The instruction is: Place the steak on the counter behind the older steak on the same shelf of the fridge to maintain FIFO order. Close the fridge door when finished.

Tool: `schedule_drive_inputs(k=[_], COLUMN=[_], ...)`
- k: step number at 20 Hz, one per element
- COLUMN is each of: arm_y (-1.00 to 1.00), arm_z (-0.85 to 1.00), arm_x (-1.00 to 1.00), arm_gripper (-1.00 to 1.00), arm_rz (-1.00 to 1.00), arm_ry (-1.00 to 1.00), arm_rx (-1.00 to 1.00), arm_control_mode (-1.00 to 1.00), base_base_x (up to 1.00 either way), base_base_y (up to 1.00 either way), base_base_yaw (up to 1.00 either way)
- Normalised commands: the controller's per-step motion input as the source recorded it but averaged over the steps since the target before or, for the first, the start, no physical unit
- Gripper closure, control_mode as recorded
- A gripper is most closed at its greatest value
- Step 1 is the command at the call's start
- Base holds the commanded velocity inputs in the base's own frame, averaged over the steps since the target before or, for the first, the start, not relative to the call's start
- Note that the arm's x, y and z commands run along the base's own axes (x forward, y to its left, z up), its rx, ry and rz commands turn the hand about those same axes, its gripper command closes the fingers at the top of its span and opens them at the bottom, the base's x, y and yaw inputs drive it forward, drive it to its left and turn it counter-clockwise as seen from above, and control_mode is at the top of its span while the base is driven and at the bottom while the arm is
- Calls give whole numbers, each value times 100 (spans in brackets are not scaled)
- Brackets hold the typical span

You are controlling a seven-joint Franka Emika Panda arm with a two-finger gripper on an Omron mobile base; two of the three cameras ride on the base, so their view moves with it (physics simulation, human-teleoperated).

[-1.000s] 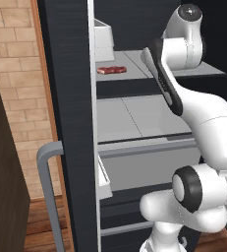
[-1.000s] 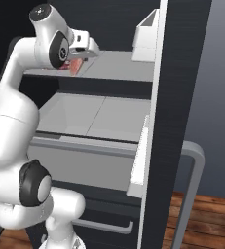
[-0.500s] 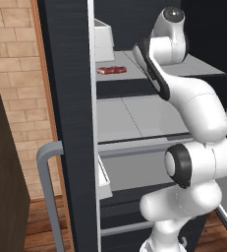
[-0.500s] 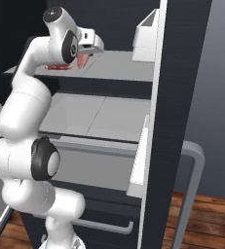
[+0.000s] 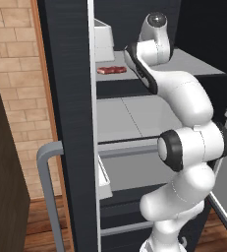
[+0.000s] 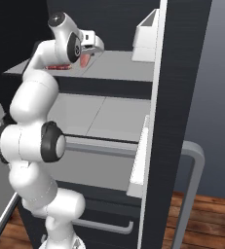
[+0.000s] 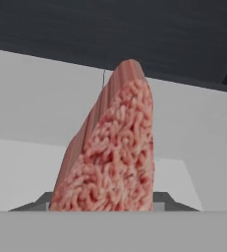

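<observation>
Left base view: older steak (image 5: 111, 70) lies flat near the front of the upper shelf (image 5: 193, 64), long axis across it; arm reaches in beside it.
Right base view: gripper (image 6: 88, 52) clamped on the steak (image 6: 85, 60), hanging above the shelf, just right of the older steak.
Hand view: steak fills centre, long axis pointing toward the fridge (image 7: 110, 29) back wall.

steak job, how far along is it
Done: the small pale pink steak is off the counter, and the charcoal-black fridge stands open. In hand: the pincer holds it over the light grey shelf, near the dark red older steak. Left: set it behind that one, close the door.
</observation>
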Motion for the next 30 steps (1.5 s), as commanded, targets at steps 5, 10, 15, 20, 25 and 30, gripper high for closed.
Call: schedule_drive_inputs(k=[5, 10, 15, 20, 25, 30], arm_y=[14, 1, 0, 0, 1, 17], arm_z=[-10, -8, -19, -19, -21, -42], arm_x=[53, 52, 59, 60, 27, 6], arm_gripper=[100, 100, 100, 100, 100, -100], arm_rz=[0, 0, 0, 0, 0, 0], arm_ry=[0, 0, 0, 0, 1, 1], arm_rx=[-3, 0, 0, 0, 0, 0], arm_control_mode=[-100, -100, -100, -100, -100, -100], base_base_x=[0, 0, 0, 0, 0, 0], base_base_y=[0, 0, 0, 0, 0, 0], base_base_yaw=[0, 0, 0, 0, 0, 0])
